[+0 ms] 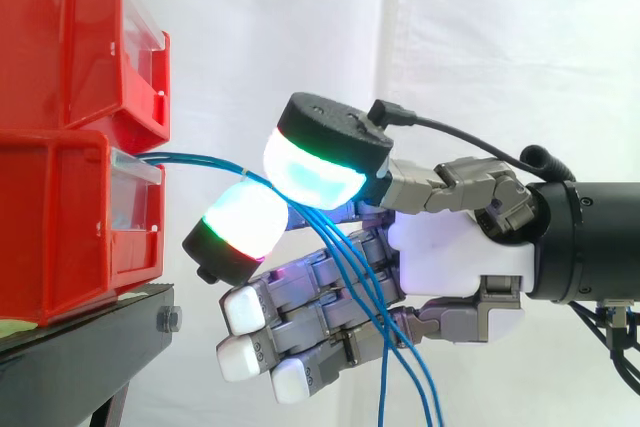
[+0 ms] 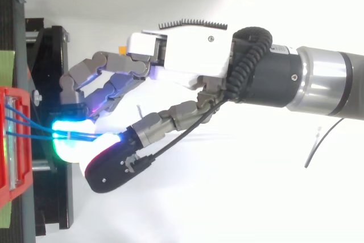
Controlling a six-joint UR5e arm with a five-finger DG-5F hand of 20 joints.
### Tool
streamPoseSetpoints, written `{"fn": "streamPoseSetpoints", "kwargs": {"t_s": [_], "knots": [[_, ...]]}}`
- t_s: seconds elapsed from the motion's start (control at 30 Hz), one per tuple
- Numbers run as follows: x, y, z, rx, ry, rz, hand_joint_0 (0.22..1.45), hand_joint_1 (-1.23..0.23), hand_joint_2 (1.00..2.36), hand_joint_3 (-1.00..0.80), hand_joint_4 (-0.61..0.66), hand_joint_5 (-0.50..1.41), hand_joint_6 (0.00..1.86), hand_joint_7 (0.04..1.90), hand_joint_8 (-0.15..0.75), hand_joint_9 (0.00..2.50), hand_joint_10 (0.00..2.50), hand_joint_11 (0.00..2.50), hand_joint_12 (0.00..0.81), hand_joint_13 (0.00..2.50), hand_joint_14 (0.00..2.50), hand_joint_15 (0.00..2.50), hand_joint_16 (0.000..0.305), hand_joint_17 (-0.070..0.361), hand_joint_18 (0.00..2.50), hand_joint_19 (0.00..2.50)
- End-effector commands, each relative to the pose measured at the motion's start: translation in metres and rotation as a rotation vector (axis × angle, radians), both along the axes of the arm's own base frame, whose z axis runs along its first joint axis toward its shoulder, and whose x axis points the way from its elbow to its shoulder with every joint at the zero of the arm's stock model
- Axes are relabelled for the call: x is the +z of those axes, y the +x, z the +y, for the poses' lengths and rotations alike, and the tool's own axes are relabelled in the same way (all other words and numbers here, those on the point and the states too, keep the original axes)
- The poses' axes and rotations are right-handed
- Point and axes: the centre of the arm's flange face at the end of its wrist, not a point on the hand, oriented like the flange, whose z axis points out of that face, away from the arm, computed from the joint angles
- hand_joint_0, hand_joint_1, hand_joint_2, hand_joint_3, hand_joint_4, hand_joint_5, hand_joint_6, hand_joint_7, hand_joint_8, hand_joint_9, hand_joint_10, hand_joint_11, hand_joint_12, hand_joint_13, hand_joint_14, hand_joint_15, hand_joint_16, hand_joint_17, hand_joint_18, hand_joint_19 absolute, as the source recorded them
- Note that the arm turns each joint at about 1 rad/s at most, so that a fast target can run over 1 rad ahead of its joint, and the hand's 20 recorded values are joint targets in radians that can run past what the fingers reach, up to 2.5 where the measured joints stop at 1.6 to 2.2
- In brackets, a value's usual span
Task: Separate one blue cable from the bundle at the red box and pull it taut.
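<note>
Two red bins stand stacked at the left end of the black stand (image 1: 90, 347), before a white curtain (image 1: 300, 27). The upper red bin (image 1: 60, 37) sits on the lower red bin (image 1: 50, 237), whose front reaches nearly to the stand's right edge. Each bin has a clear strip (image 1: 135, 162) across its front lip; any print on them is too small to tell. A bolt (image 1: 168, 320) shows at the stand's right corner. From above, a piece of green tape (image 2: 5, 64) lies along the stand's left edge.

The blue cables (image 1: 190, 158) leave the lower bin's front at the top of its clear strip. In the top view three strands (image 2: 23, 126) fan out of the bin and run together toward the hand (image 1: 450, 247), which reaches in from the right, level with the lower bin.

Two large glowing fingertips (image 1: 315, 172) are closed on the strands just off the stand's right edge: a cyan-white pad above and a white pad edged green and red below. How many strands lie inside that pinch cannot be told. Between bin and pinch the cables run nearly straight with a slight arc. Past the pinch at least three strands hang loose, crossing in front of the palm to the bottom edge.

The other fingers, with plain white pads (image 1: 245, 307), are half bent and pressed side by side below the pinch.
</note>
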Motion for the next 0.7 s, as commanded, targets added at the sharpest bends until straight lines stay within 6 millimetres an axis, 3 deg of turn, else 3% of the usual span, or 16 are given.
{"fn": "streamPoseSetpoints", "kwargs": {"t_s": [0.0,0.2,0.33,0.67], "knots": [[-0.0004,-0.0001,0.0011,0.0,0.001,0.001,0.56,-0.68,1.0,-0.5,0.14,-0.18,0.83,1.0,0.305,0.83,0.02,0.67,0.367,0.74,0.01,0.38,0.044,0.099,0.67,0.54],[-0.0002,0.0,0.001,-0.002,0.001,0.0,0.52,-0.59,1.0,-0.5,0.15,-0.16,0.78,1.04,0.314,0.84,0.02,0.66,0.379,0.73,0.01,0.39,0.047,0.105,0.68,0.55],[0.0003,0.0001,0.0001,0.0,0.002,-0.001,0.58,-0.55,1.0,-0.49,0.12,-0.14,0.75,1.1,0.31,0.86,0.02,0.64,0.366,0.73,0.01,0.39,0.044,0.1,0.67,0.57],[0.0002,-0.0003,-0.0031,0.0,0.002,0.001,0.59,-0.66,1.02,-0.2,0.12,-0.16,0.8,1.12,0.311,0.85,0.02,0.66,0.369,0.73,0.02,0.39,0.045,0.101,0.68,0.57]]}}
